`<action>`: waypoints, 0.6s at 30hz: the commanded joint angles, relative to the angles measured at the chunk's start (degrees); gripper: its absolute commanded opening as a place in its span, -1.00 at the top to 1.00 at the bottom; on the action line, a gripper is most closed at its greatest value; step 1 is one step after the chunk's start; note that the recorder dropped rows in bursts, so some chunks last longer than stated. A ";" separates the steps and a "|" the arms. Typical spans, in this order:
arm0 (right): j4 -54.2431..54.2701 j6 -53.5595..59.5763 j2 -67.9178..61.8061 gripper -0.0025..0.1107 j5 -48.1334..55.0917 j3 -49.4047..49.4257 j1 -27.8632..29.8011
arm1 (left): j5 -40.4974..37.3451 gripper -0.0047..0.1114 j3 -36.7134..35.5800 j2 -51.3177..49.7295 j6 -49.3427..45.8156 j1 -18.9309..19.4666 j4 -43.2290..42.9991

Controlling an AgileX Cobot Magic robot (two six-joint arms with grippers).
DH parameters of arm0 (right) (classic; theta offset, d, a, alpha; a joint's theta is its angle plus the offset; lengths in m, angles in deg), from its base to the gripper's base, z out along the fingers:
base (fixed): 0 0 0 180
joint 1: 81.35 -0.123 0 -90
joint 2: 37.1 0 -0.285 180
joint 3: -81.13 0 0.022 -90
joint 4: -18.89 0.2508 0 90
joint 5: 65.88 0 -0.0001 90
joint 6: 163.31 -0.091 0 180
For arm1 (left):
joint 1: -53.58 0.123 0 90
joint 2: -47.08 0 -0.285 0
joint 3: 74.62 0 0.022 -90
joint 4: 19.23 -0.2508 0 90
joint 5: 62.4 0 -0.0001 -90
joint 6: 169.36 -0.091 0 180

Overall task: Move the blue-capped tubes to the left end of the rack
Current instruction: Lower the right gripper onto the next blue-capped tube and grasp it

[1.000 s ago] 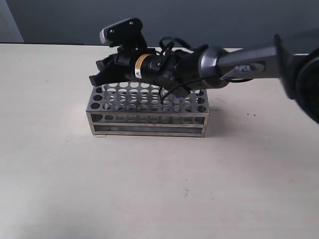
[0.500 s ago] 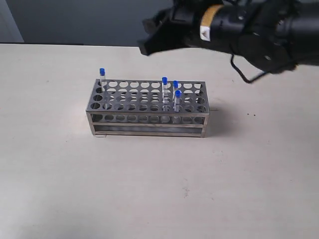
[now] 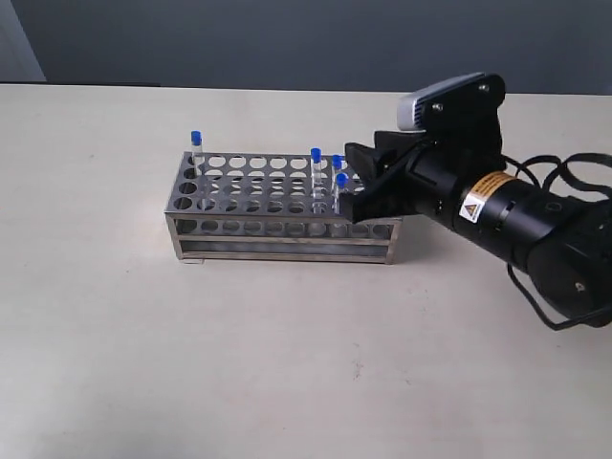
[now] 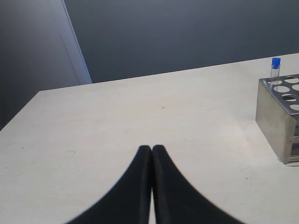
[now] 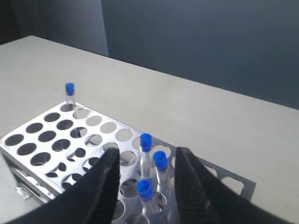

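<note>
My right claw (image 5: 146,156) hung released beside the three blue-capped tubes (image 3: 316,170) at the rack's (image 3: 277,229) 3 o'clock end; I judged centring on one alone mattered before clenching.

Reaches in low from the right with the right arm (image 3: 535,225), forearm close to level; carries the wrist camera (image 3: 449,96) on top of the wrist; points the right gripper (image 3: 356,184) leftward, jaws spread wide, dark curved fingers (image 5: 106,186) well apart; grips nothing; holds the left gripper (image 4: 151,149) nearly level, jaws pressed flat together, tips touching along their length.
</note>
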 commanded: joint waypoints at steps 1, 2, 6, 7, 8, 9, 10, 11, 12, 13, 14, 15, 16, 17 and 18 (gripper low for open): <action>0.89 1.37 -4.34 0.28 -4.40 0.28 0.23 | 0.77 0.91 0.11 -0.26 0.20 -0.39 0.11; 0.89 0.97 -5.30 0.28 -4.66 0.28 0.23 | 0.77 0.91 0.11 -0.26 0.20 -0.39 0.11; 0.89 0.71 -8.30 0.28 -7.44 0.28 0.23 | 0.77 0.91 0.11 -0.26 0.20 -0.39 0.11; 0.89 0.14 -9.11 0.28 -9.34 0.28 0.23 | 0.77 0.91 0.11 -0.26 0.20 -0.39 0.11; 0.58 -1.18 -9.29 0.28 -10.30 0.28 0.23 | 0.77 0.91 0.11 -0.26 0.20 -0.39 0.11; -0.57 -2.52 -9.29 0.28 -11.13 0.28 0.13 | 0.77 0.91 0.11 -0.26 0.20 -0.39 0.11; -0.76 -2.62 -9.29 0.28 -11.40 0.28 0.13 | 0.77 0.91 0.11 -0.26 0.20 -0.39 0.11; -0.83 -2.63 -9.42 0.28 -11.39 -0.06 0.13 | 0.77 0.91 0.11 -0.26 0.20 -0.39 0.11; -0.83 -2.63 -9.68 0.28 -11.39 -0.41 0.13 | 0.77 0.91 0.11 -0.26 0.20 -0.39 0.11; -1.36 -2.63 -10.73 0.28 -11.07 -1.76 0.13 | 0.77 0.91 0.11 -0.26 0.20 -0.39 0.11; -2.03 -2.63 -11.46 0.28 -11.07 -2.65 0.13 | 0.77 0.91 0.11 -0.26 0.20 -0.39 0.11; -3.11 -2.98 -12.98 0.28 -10.63 -4.50 0.13 | 0.77 0.91 0.11 -0.26 0.20 -0.39 0.11; -3.09 -3.26 -13.91 0.28 -9.56 -5.63 0.13 | 0.77 0.91 0.11 -0.26 0.20 -0.39 0.11; -2.85 -3.26 -14.26 0.28 -8.36 -5.99 0.13 | 0.77 0.91 0.11 -0.26 0.20 -0.39 0.11; -2.31 -3.38 -14.60 0.28 -8.06 -6.08 0.13 | 0.77 0.91 0.11 -0.26 0.20 -0.39 0.11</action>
